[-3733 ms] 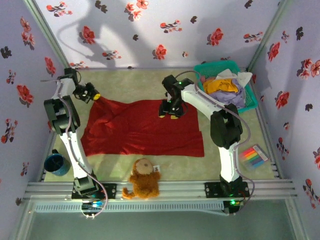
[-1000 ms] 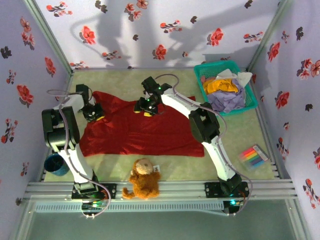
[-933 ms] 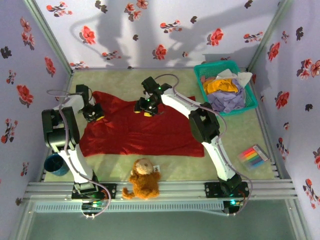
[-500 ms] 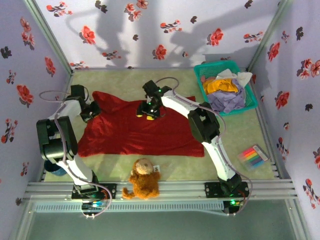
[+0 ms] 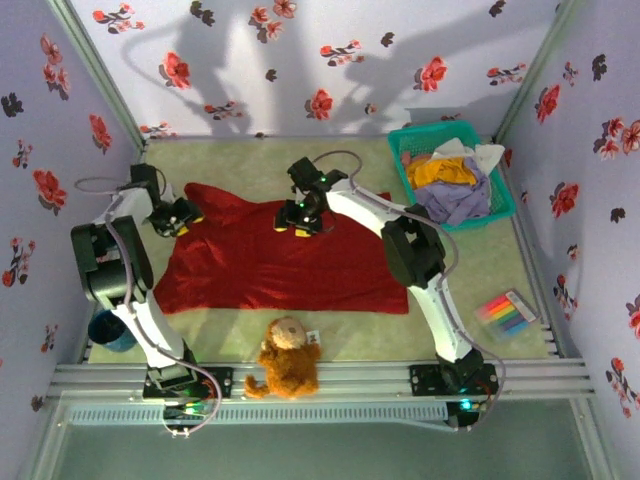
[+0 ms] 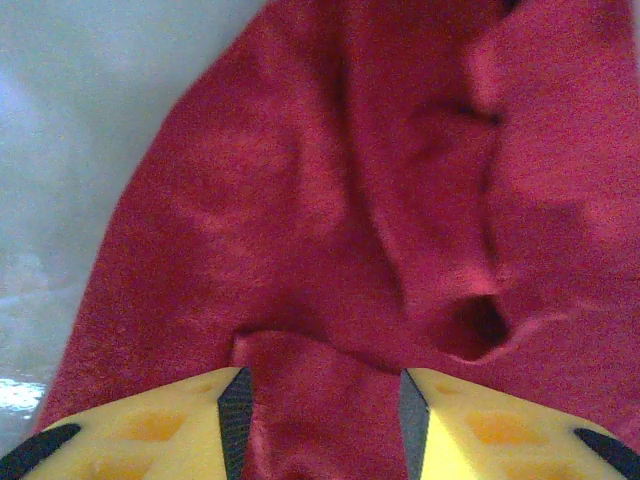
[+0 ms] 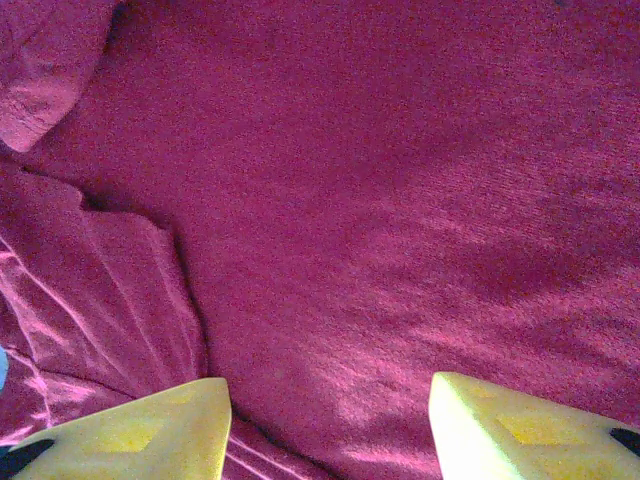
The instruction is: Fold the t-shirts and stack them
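Observation:
A large deep-red t-shirt (image 5: 285,260) lies spread on the table, rumpled along its far edge. My left gripper (image 5: 181,216) is over the shirt's far left corner. In the left wrist view that gripper (image 6: 320,382) is open, its yellow fingers (image 6: 150,425) apart with a raised fold of red cloth (image 6: 310,420) lying between them. My right gripper (image 5: 300,221) hangs over the far middle of the shirt. In the right wrist view it (image 7: 328,385) is open above flat red cloth (image 7: 400,200). More t-shirts, mustard-orange (image 5: 443,170), lavender (image 5: 455,200) and white (image 5: 487,155), sit piled in the basket.
The teal mesh basket (image 5: 505,205) stands at the back right. A brown plush teddy (image 5: 286,368) sits at the near edge, just in front of the shirt's hem. A blue cup (image 5: 108,328) is at the near left, and a pack of coloured markers (image 5: 508,312) at the near right.
My left gripper's jaws have gone from shut to open, and it has shifted slightly toward the near side at the shirt's corner. My right gripper has moved a little to the left.

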{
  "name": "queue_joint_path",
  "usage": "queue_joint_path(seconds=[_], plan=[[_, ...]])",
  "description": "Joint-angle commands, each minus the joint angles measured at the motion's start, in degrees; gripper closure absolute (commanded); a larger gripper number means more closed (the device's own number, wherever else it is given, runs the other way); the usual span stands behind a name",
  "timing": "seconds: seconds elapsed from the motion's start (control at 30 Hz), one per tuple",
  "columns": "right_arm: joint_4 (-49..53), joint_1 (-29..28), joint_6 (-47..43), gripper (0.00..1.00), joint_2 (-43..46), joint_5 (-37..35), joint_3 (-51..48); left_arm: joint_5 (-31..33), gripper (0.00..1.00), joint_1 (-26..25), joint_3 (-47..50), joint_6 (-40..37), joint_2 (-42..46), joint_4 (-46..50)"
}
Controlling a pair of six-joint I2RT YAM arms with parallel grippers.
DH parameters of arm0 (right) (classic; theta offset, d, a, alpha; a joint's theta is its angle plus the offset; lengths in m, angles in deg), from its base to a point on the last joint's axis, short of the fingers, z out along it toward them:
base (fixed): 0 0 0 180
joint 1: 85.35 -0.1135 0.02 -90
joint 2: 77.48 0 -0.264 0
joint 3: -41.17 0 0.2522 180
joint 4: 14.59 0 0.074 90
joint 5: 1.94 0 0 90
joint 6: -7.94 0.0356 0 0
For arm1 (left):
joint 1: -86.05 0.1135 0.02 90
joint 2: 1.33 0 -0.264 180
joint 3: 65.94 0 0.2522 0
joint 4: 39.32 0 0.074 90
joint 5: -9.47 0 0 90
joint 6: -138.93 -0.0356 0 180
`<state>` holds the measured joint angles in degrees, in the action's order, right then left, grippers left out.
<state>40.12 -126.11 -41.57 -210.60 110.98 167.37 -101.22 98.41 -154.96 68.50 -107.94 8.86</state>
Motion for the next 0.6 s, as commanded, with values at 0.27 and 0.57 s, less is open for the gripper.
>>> queue_joint_path(seconds=[0.27, 0.57], plan=[[1.8, 0.4, -1.7, 0.44, 3.1, -1.0, -2.8, 0.8, 0.75, 11.5, -2.4, 0.7, 1.1, 11.5], [0.7, 0.5, -1.5, 0.44, 3.6, -0.7, -3.9, 1.5, 0.8, 11.7, -0.7, -3.3, -3.7, 19.8]])
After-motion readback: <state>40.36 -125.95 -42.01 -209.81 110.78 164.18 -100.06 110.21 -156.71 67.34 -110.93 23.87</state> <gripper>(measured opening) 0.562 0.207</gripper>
